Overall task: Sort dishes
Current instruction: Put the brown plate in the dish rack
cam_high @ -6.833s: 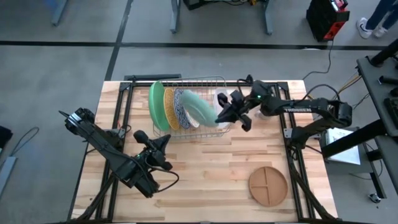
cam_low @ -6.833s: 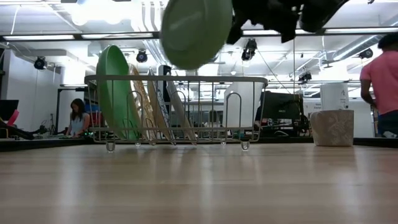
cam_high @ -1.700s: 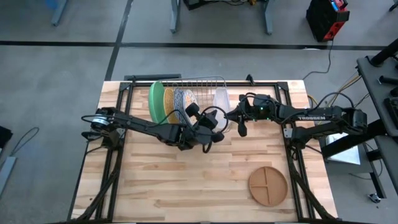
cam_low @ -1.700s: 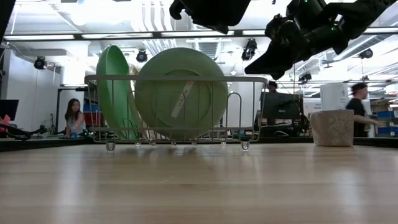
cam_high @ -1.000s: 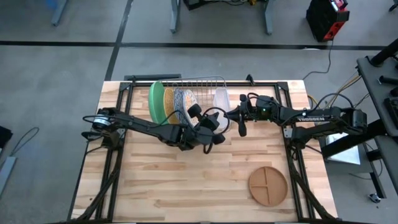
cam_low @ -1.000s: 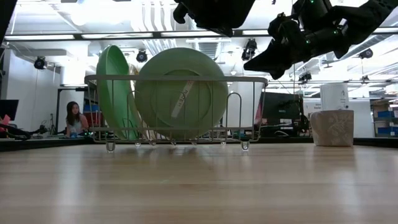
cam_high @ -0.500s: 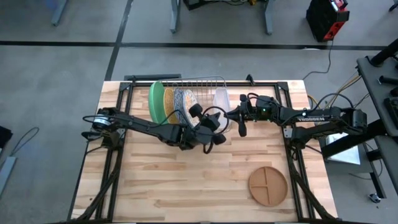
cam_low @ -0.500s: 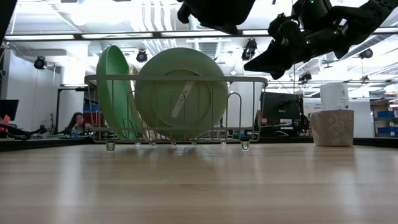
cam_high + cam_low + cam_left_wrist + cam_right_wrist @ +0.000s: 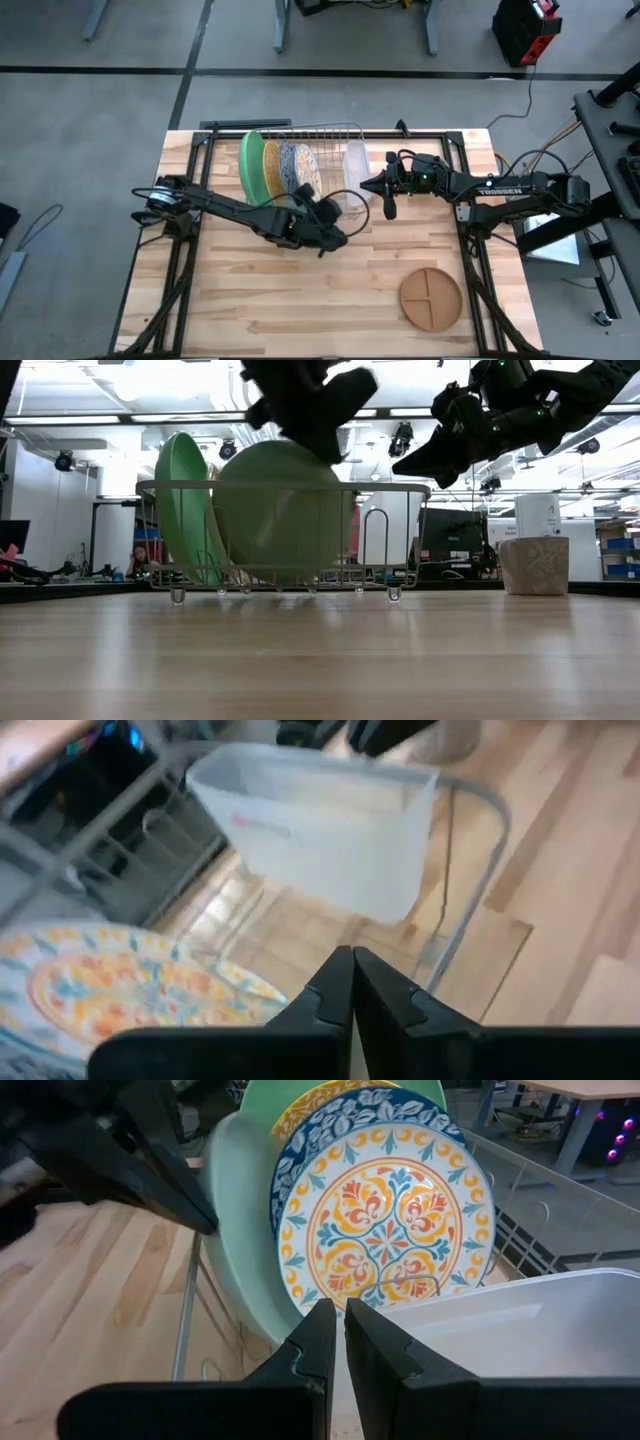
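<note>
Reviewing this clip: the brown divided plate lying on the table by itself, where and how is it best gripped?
The brown divided plate lies flat on the table, well clear of the dish rack, so only its rim offers a hold. A gripper would probably do best coming down at the edge, one finger over the rim and one slid beneath it. The right gripper hangs closer to it.

- A robotics lab or workshop: two dark arms are bolted to a black metal frame (image 9: pixel 200 170) around a wooden worktop (image 9: pixel 330 290).
- Grey concrete floor (image 9: pixel 90 130), cables, ceiling strip lights (image 9: pixel 70 420), monitors and desks behind.
</note>
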